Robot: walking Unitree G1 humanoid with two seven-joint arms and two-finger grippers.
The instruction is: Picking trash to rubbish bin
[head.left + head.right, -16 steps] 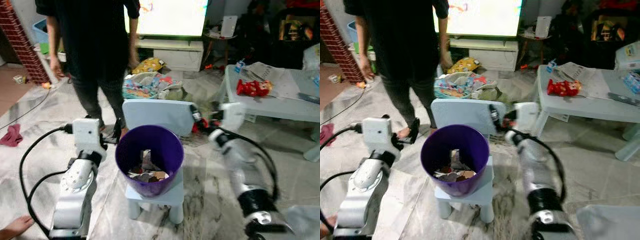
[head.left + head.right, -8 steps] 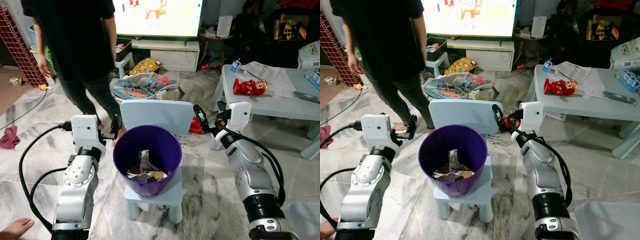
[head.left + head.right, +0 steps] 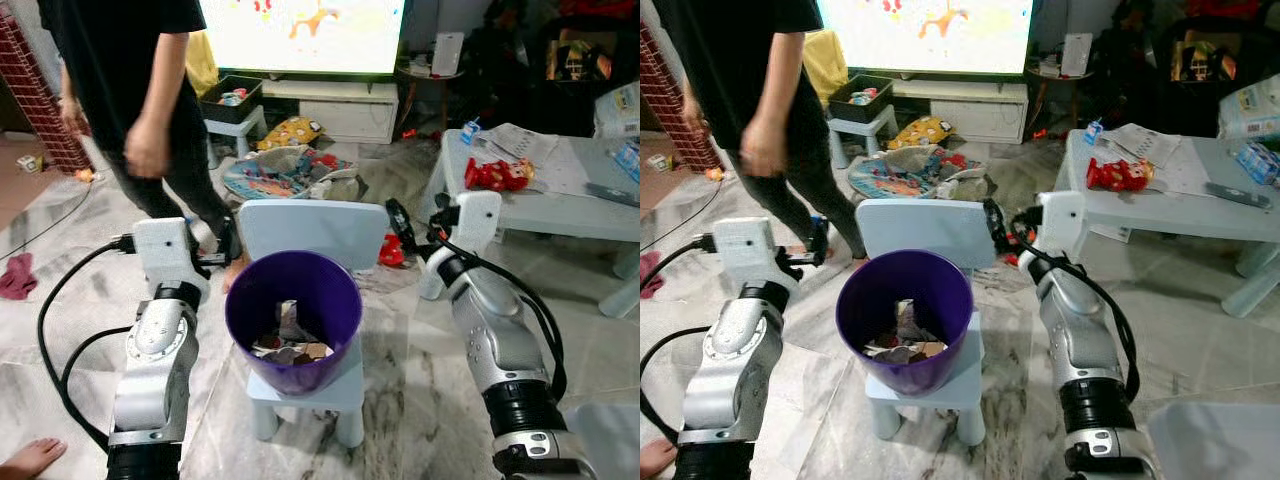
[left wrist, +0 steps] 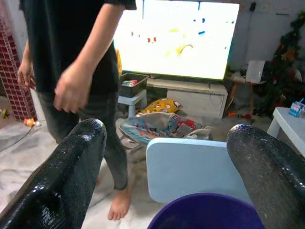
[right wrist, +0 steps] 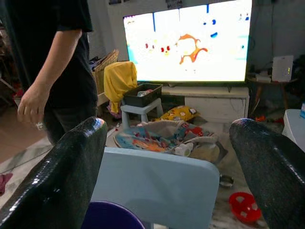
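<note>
Purple bin sits on seat of small pale blue chair, chair on marble floor. Trash (paper scraps, wrappers) lies in bin bottom.

L gripper: fingers spread wide, nothing betw. them. Wrist view: bin rim shows low betw. the fingertips, chair back just beyond it. In head view L gripper is raised just beside bin's left rim, not touching.

R gripper: fingers also wide apart, empty. Chair back lies betw. the fingertips, bin rim at the near edge by one finger. In head view R gripper is at the chair back's right corner, near bin's right rim; contact w/ chair can't be told.

Person, dark top + trousers, barefoot, stands beyond L fingers, one hand hanging loose. A bare foot of someone at lower-left edge of head view.

Beyond both fingertips: lit TV on a low white cabinet, heap of cloth/toys on floor behind chair. Red bowl on floor past R fingers. To right of R arm: pale blue table w/ red toy + papers. Red rag on floor, well left of L arm
</note>
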